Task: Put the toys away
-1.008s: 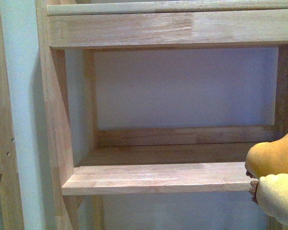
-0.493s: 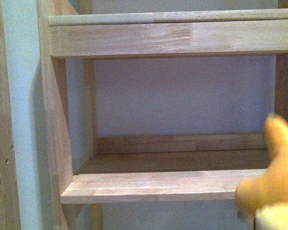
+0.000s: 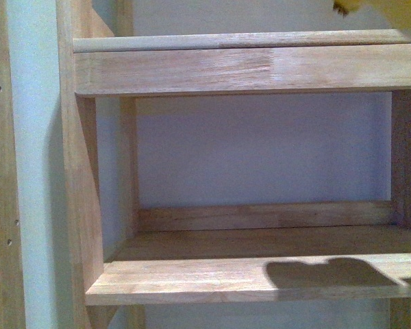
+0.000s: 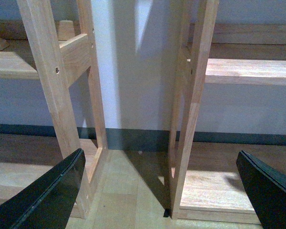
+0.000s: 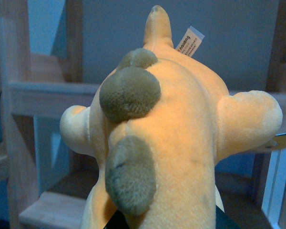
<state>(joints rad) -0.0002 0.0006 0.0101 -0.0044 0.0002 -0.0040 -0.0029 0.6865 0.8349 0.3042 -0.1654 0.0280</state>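
plush toy (image 3: 397, 9): cut off at front view's top right
axis: tail points far, toward shelf (image 3: 246, 277)
right gripper (image 5: 115, 223): jaws mostly hidden, pinching plush toy
left gripper (image 4: 157, 191): jaws spread

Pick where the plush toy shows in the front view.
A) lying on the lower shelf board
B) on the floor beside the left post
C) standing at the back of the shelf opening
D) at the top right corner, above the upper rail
D: only a yellow bit of the plush toy shows at the top right edge, above the upper rail; the lower shelf board carries just a shadow.
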